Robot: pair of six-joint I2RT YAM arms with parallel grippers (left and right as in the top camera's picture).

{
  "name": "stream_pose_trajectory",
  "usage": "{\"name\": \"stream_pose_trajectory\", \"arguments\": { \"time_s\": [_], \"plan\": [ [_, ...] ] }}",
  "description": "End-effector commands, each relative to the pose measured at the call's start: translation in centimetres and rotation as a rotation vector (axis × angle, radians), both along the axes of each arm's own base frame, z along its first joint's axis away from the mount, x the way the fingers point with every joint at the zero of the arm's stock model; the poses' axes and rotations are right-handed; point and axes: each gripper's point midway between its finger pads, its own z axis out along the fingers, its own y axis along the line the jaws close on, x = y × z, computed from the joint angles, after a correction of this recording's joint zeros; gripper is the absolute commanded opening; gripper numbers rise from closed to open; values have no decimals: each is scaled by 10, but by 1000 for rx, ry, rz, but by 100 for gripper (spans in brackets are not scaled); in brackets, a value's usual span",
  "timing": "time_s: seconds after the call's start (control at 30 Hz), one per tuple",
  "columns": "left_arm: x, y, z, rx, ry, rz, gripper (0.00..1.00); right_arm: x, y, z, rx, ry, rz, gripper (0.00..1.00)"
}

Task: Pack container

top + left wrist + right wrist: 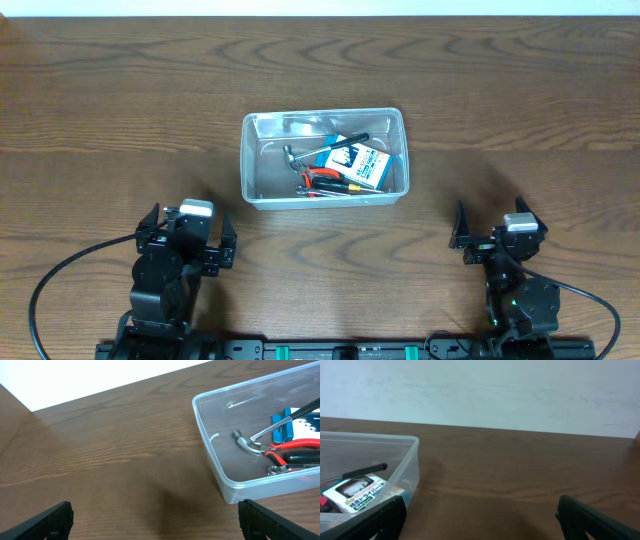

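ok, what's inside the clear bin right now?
The container holds a hammer, red-handled pliers and a blue-and-white box, the hammer's handle lying over the box. Anything under the box and pliers is covered.

A: Tally. Container [247,190]: one. Tabletop [120,100]: one.
B: And inside it?
A: Hammer [244,443]: one. Pliers [295,446], red-handled: one pair. Box [358,163], blue-and-white: one. Smaller bits [335,188] by the pliers, too jumbled to count.
B: Arms?
A: Two, no tool in either: left empty, right empty.
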Motion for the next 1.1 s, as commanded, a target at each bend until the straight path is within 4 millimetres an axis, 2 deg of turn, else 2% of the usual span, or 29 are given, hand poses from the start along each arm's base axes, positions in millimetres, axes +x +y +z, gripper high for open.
{"name": "stream_pose_trajectory", "arguments": {
  "time_s": [0.0,0.8,0.9,1.07],
  "plan": [
    [0,1,3,15,-11,2,98,-1,6,-1,-17,-2,34,99],
    [0,1,3,15,-11,2,98,-1,6,-1,-17,-2,34,99],
    [-5,4,-2,17,13,12,98,-1,6,-1,-17,-2,34,99],
    [-28,7,-7,-236,6,121,98,-1,6,-1,-17,-2,34,99]
  ]
}}
